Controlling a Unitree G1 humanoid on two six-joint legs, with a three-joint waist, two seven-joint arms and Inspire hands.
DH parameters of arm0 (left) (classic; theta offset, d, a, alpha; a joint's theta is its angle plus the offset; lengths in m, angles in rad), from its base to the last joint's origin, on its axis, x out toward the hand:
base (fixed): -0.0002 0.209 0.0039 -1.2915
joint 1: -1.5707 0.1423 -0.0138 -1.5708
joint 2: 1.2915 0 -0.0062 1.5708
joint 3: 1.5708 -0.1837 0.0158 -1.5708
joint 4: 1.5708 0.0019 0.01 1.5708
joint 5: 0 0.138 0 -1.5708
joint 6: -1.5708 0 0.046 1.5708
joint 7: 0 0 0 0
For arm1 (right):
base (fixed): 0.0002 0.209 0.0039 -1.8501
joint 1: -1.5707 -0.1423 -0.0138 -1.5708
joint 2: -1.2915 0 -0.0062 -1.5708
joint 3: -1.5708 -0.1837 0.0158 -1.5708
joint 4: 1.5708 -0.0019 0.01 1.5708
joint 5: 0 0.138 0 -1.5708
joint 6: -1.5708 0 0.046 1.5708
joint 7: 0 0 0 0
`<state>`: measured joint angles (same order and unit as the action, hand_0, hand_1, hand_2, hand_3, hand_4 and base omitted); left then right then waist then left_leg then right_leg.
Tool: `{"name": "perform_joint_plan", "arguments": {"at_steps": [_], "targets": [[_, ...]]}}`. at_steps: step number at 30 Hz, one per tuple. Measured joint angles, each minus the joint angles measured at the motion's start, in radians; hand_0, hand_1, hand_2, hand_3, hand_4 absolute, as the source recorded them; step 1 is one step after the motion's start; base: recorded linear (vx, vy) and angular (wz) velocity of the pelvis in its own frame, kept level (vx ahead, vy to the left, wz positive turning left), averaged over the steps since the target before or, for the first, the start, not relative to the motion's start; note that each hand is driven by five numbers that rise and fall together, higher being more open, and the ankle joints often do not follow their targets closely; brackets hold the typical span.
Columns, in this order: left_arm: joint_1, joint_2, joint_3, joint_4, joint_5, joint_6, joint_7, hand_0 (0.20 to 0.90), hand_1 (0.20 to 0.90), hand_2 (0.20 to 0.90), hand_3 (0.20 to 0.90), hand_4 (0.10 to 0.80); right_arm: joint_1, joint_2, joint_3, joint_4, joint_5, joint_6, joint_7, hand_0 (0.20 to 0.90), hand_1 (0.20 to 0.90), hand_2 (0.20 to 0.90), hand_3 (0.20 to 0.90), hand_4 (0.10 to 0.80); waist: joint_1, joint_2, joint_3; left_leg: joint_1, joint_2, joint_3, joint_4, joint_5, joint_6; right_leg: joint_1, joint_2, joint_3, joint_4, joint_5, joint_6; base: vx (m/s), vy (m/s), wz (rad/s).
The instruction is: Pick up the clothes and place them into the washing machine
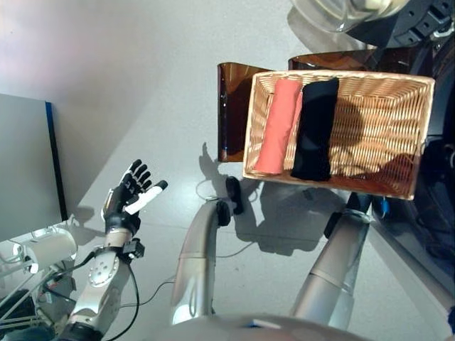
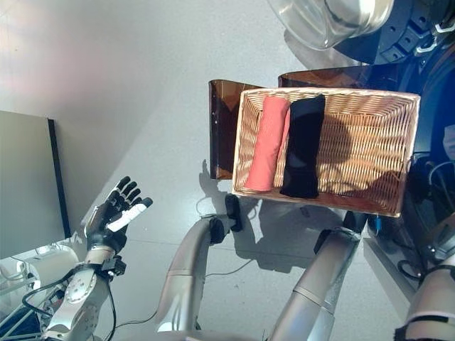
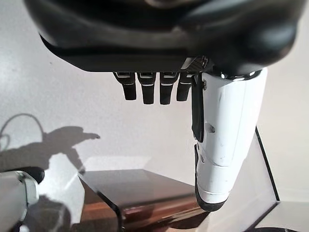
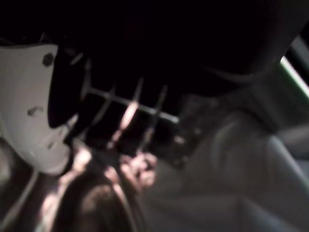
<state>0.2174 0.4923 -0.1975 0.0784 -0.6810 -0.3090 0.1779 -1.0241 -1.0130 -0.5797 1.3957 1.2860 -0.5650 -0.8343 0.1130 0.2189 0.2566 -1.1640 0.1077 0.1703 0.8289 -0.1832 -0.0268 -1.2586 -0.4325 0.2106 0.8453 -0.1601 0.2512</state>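
Observation:
A wicker basket [image 1: 334,74] stands on a brown see-through stand [image 1: 231,106]. In its left half lie a rolled pink cloth [image 1: 276,126] and a rolled black cloth [image 1: 314,128], side by side. My left hand [image 1: 126,201] hovers high over the floor, well to the left of the basket, open and empty, its white-covered thumb [image 3: 224,140] pointing toward the stand. My right hand [image 4: 29,106] shows only in its own wrist view, in deep shadow among blurred grey shapes. The washing machine's round glass door [image 2: 327,18] hangs open beyond the basket.
The washing machine's dark front [image 1: 426,21] fills the far right corner. A grey cabinet with a blue edge [image 1: 25,167] stands at the left. Bare grey floor lies between the cabinet and the stand.

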Motion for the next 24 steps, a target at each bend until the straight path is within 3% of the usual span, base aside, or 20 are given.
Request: {"name": "perform_joint_plan", "arguments": {"at_steps": [1,2,6,12,19,24], "targets": [[0.000,0.000,0.000,0.000,0.000,0.000,0.000,0.900,0.900,0.900,0.900,0.800,0.000,0.000,0.002,0.000,0.000,0.000,0.004,0.461,0.461,0.461,0.461,0.486,0.000,0.000,0.000,0.000,0.001,0.001,0.003,-0.003,0.001,0.000,0.001,0.001,0.000,0.000,0.000,-0.025,-0.006,-0.10],[0.000,0.000,0.000,0.001,0.000,-0.001,0.001,0.900,0.900,0.900,0.900,0.800,0.000,0.010,0.042,-0.006,-0.001,0.000,0.011,0.900,0.900,0.900,0.900,0.800,-0.002,-0.001,0.000,0.000,0.002,0.003,0.008,-0.009,0.001,0.000,0.003,0.005,0.000,0.000,0.000,-0.024,-0.002,-0.08],[-0.003,0.003,0.000,0.001,0.002,-0.004,0.001,0.900,0.900,0.900,0.900,0.800,0.000,0.021,0.089,-0.039,-0.011,-0.001,0.072,0.900,0.900,0.900,0.900,0.800,-0.012,-0.001,0.000,0.000,0.002,0.007,0.009,-0.009,0.002,-0.004,0.004,0.010,-0.001,0.002,0.003,-0.010,-0.002,-0.02],[-0.002,0.002,0.002,0.013,0.001,-0.021,0.002,0.900,0.900,0.900,0.900,0.800,0.016,0.107,0.157,-0.096,-0.109,0.002,0.131,0.900,0.900,0.900,0.900,0.800,-0.019,-0.003,0.001,0.003,0.015,0.002,0.015,-0.008,-0.002,0.001,0.016,0.004,0.008,0.002,0.003,-0.015,-0.004,-0.03],[-0.005,-0.008,-0.001,0.039,0.002,-0.030,-0.001,0.900,0.900,0.900,0.900,0.800,0.112,0.247,0.176,-0.156,-0.169,0.007,0.184,0.900,0.900,0.900,0.900,0.800,-0.026,-0.016,0.003,0.021,0.020,-0.017,0.002,-0.001,-0.008,0.045,0.028,-0.024,-0.025,0.013,0.003,-0.002,0.003,-0.04],[-0.009,-0.017,-0.001,0.085,0.016,-0.030,-0.006,0.900,0.900,0.900,0.900,0.800,0.170,0.340,0.214,-0.156,-0.231,0.064,0.208,0.900,0.900,0.900,0.900,0.800,-0.038,-0.035,0.002,0.062,0.021,-0.022,-0.053,0.018,-0.010,0.105,0.030,-0.056,-0.095,0.039,0.005,0.002,-0.006,-0.04]]}}
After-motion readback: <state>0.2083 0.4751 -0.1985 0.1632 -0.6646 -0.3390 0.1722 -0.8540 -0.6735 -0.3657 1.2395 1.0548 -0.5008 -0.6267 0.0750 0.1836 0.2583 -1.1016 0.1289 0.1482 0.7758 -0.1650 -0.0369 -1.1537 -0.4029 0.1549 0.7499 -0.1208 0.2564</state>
